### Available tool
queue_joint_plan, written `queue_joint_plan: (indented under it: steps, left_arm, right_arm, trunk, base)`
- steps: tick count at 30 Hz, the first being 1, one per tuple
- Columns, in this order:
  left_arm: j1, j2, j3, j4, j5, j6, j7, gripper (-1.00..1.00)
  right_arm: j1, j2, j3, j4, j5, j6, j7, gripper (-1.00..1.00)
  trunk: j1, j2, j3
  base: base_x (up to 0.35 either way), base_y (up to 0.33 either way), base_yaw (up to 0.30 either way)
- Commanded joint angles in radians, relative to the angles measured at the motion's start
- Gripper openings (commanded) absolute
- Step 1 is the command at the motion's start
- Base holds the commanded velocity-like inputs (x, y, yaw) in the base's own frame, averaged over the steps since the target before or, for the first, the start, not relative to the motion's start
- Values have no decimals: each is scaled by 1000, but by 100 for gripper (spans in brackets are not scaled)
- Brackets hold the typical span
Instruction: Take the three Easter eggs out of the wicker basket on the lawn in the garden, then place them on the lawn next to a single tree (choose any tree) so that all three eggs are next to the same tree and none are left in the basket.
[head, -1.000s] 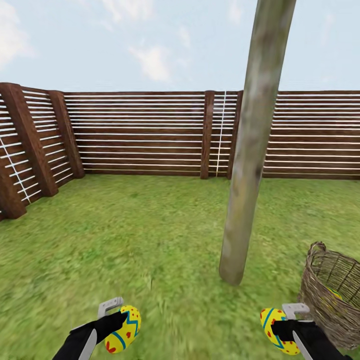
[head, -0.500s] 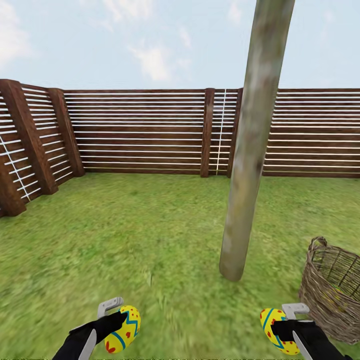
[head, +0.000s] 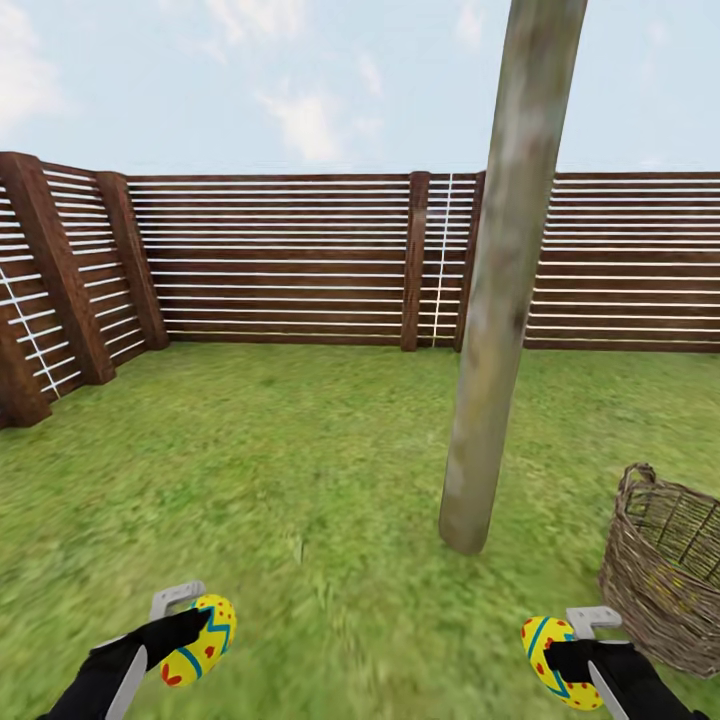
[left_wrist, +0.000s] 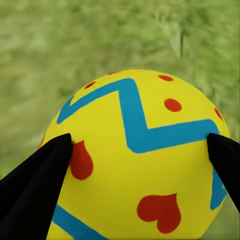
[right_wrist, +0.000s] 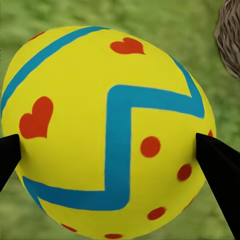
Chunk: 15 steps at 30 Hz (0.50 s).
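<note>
Yellow eggs with blue zigzags sit in both end effectors. The left end effector (head: 190, 630) pinches one egg (head: 200, 640) between its two black fingers (left_wrist: 35, 175), low over the lawn (head: 300, 480) at the near left. The right end effector (head: 570, 655) pinches a second egg (head: 555, 660) the same way, low at the near right, just beside the wicker basket (head: 660, 590).

The tree (head: 490, 400) stands ahead, a bit right of the middle, and the basket sits on the grass to its right. I cannot see inside the basket well enough to tell if the third egg is in there.

Things could go wrong from here. The eggs are round and smooth, and the fingers only touch them at the sides, so an egg could slip out. If one is let go from too high, it could roll away from the tree. The right arm could also bump the basket, since it is so close.

Both arms reach forward and low, with the right one held out slightly wider to the side.
</note>
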Motion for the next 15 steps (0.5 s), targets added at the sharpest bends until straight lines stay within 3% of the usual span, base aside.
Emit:
queue_joint_plan:
  steps: [1,7,11,15]
  left_arm:
    - [0,1,3,-2,7,7,-4,-100]
    - [0,-6,2,5,8,7,-4,-100]
    - [0,-8,0,9,10,6,-4,-100]
    - [0,-8,3,8,10,-23,-4,-100]
  right_arm:
    - [0,-2,2,-1,-9,5,-2,-100]
    - [0,-7,-1,-2,-10,6,-2,-100]
    - [0,-6,1,-2,-10,6,-2,-100]
    - [0,-5,1,-2,-10,4,-2,-100]
  trunk:
    - [4,-8,-4]
    - [27,-50,-23]
    - [29,-51,-39]
    - [29,-51,-39]
  base:
    - [0,0,0]
    - [0,0,0]
    - [0,0,0]
    - [89,0,0]
